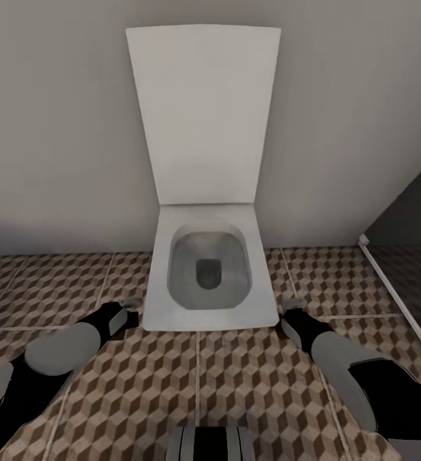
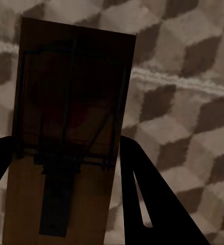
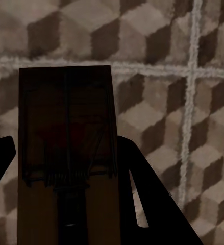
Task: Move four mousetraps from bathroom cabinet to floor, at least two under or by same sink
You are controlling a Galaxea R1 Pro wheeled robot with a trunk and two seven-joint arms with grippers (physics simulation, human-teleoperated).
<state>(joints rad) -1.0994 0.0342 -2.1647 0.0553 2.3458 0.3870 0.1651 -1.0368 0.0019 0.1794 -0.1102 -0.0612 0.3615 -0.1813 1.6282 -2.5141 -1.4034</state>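
Observation:
Both arms reach low over the bathroom floor (image 1: 236, 378), one on each side of a toilet. My left gripper (image 1: 128, 306) is shut on a mousetrap (image 2: 71, 132), a dark brown wooden slab with a wire spring that sits between the two black fingers (image 2: 152, 204). My right gripper (image 1: 288, 308) is shut on a second mousetrap (image 3: 68, 148), held the same way above the cube-patterned tiles. The cabinet and the sink are out of view.
A white toilet (image 1: 204, 275) with its lid raised stands against the grey wall straight ahead, between the two grippers. A dark panel with a white frame (image 1: 396, 288) runs along the right. Patterned floor lies open on both sides of me.

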